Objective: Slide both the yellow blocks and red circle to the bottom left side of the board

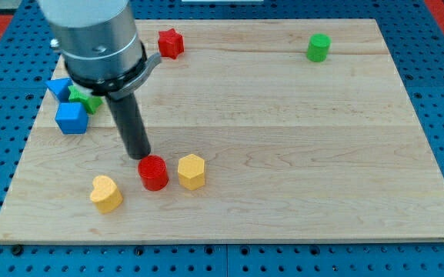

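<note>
- The red circle (pixel 153 171) sits low on the board (pixel 298 154), left of centre, with the yellow hexagon (pixel 191 171) just beside it on the view's right.
- The yellow heart (pixel 106 192) lies nearby, further toward the bottom left.
- The tip (pixel 138 156) stands just above the red circle, possibly touching; hard to tell.
- No jaws here, only a bare rod.
- Judging by this, it's mid-herding; next calls for a push from the view's right, leftward.
- Far off: red star (pixel 170 42), green cylinder (pixel 318 48).
</note>
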Controlling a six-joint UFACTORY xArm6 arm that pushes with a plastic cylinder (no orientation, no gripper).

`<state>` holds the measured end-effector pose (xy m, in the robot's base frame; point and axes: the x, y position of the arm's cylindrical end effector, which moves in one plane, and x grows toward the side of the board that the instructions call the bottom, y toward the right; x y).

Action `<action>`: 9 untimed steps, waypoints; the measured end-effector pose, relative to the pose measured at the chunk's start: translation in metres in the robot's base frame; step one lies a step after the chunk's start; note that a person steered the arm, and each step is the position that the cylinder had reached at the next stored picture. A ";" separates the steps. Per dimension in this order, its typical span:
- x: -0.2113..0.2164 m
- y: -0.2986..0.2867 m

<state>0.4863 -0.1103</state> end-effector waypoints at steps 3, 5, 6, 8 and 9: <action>0.050 0.067; 0.043 0.005; 0.020 -0.006; 0.029 -0.065; 0.015 -0.035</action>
<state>0.5013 -0.1455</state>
